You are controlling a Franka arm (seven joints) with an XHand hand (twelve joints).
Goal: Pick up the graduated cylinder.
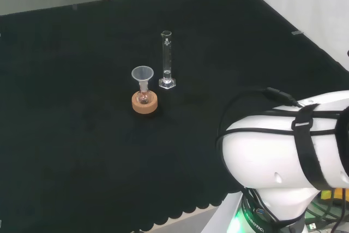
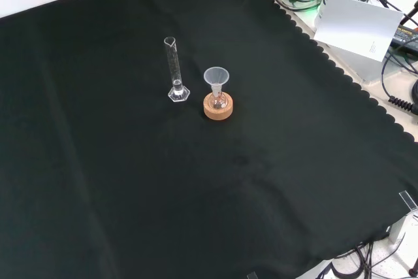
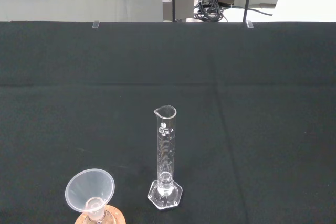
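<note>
A clear glass graduated cylinder stands upright on its hexagonal foot near the middle of the black cloth; the front view shows the cylinder left of centre, and the wrist view shows the cylinder close ahead. Nothing touches it. Just beside it, a small round flask with a clear funnel in its neck rests on a cork ring. The funnel stands right of the cylinder in the front view. The arm's white links fill the lower right of the head view, well back from the glassware.
The cloth's scalloped edge runs along the right of the front view, with cables, a white sheet and gear beyond it. Black stands and cables rise past the far edge in the wrist view.
</note>
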